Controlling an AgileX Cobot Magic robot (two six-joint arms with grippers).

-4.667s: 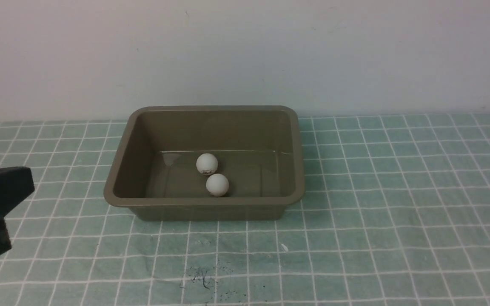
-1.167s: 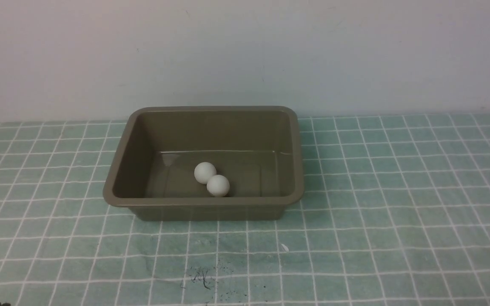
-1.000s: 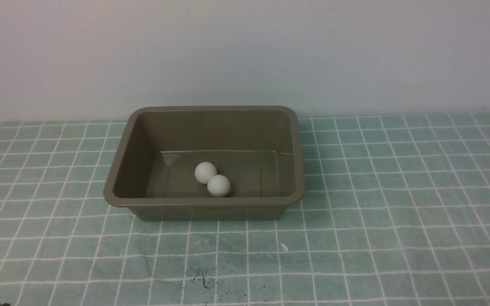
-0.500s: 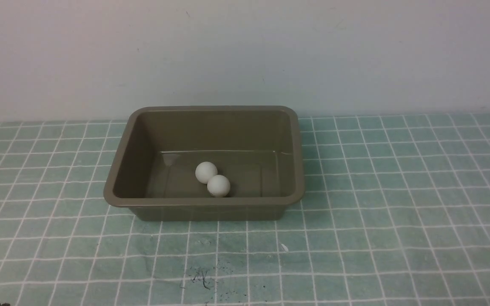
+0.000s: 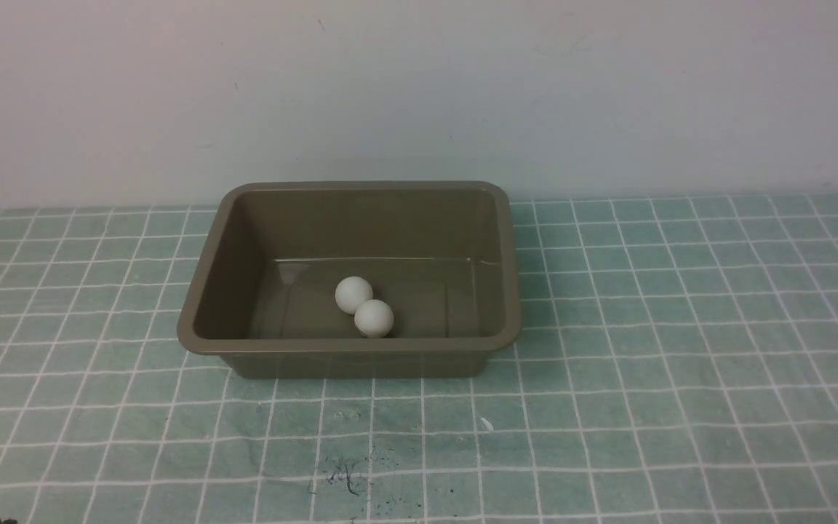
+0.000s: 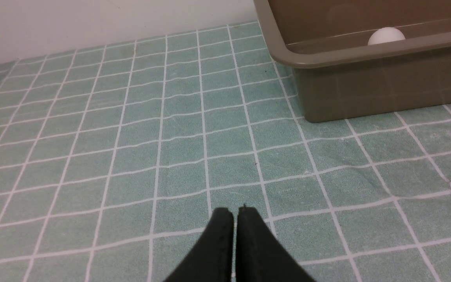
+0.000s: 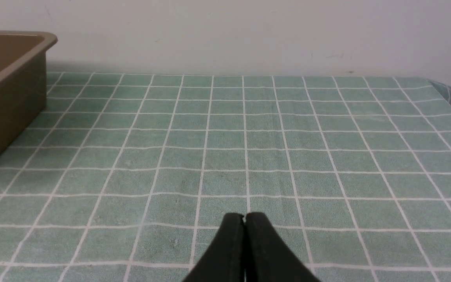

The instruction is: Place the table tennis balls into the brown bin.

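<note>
- Front view shows the brown bin [image 5: 350, 280] standing on the counter [image 5: 681, 327], which is covered with a green cloth crossed by thin white grid lines, close to the pale wall [image 5: 419, 87].
- Both table tennis balls lie on the bin's glossy bottom, touching each other near the middle of the near wall: the farther ball [image 5: 353, 295] sits a little to the left, the nearer ball [image 5: 374, 319] a little to the right and just behind the near rim.
- Neither arm reaches into the front view; only a tiny dark sliver shows at the lower left corner.
- Left wrist view: the left end effector [image 6: 235, 213] has its two black fingers pressed together with nothing between them, low over bare cloth, well apart from the bin's corner; the top of one ball peeks over the rim.
- Right wrist view: the right end effector [image 7: 244, 218] is likewise closed and empty, over open cloth, with the bin's corner at the frame edge.
- Small dark specks mark the cloth [image 5: 346, 473] in front of the bin.
</note>
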